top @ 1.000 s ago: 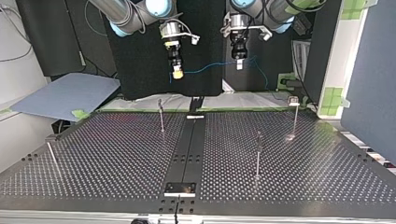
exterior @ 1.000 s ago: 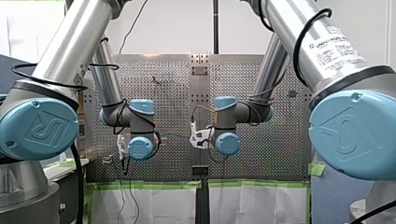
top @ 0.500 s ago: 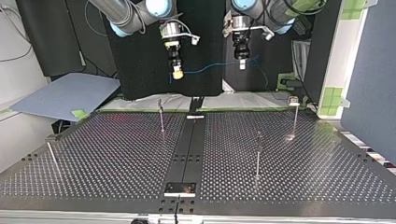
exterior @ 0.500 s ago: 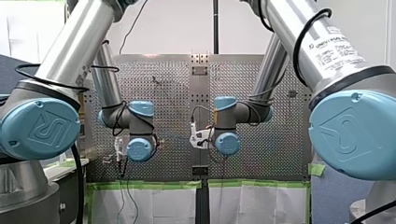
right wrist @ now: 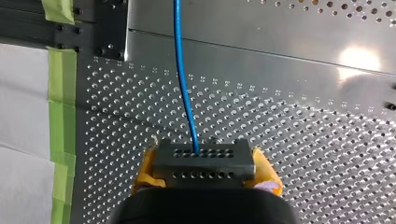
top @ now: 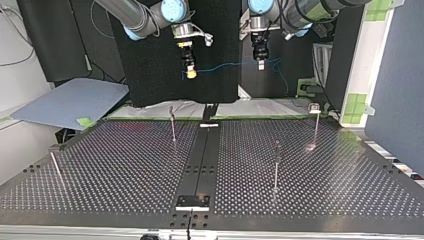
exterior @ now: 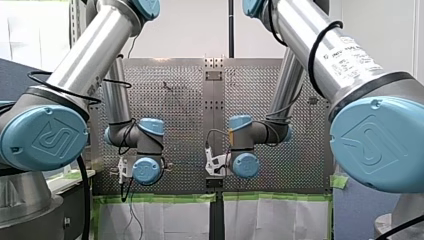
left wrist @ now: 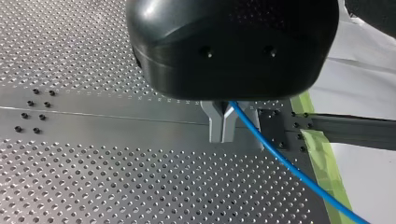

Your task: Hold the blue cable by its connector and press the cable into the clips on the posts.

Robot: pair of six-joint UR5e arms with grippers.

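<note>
Blue thin cable (right wrist: pixel 176 18) spans the top view roughly level, from its black perforated connector (right wrist: pixel 204 163), clamped in my right gripper's (top: pixel 190 75) yellow-padded fingers, rightward to my left gripper (top: pixel 260 65), metal fingers closed on it, well above the slim metal posts (top: pixel 172 125) on the perforated counter (top: pixel 125 165).

Plain white wall (exterior: pixel 190 30) at twelve o'clock of the front view, crossed by a thin black vertical pole (exterior: pixel 231 25). At six o'clock, white sheeting (exterior: pixel 165 220) hung below a strip of green tape (exterior: pixel 155 198) along the edge of the silver perforated metal table (exterior: pixel 185 100). In the top view, black fabric backdrop (top: pixel 150 75) at twelve o'clock, flat grey-blue board (top: pixel 70 102) at nine o'clock, dark blue partition (top: pixel 400 85) at three o'clock beside a white panel with green tape squares (top: pixel 360 65).
</note>
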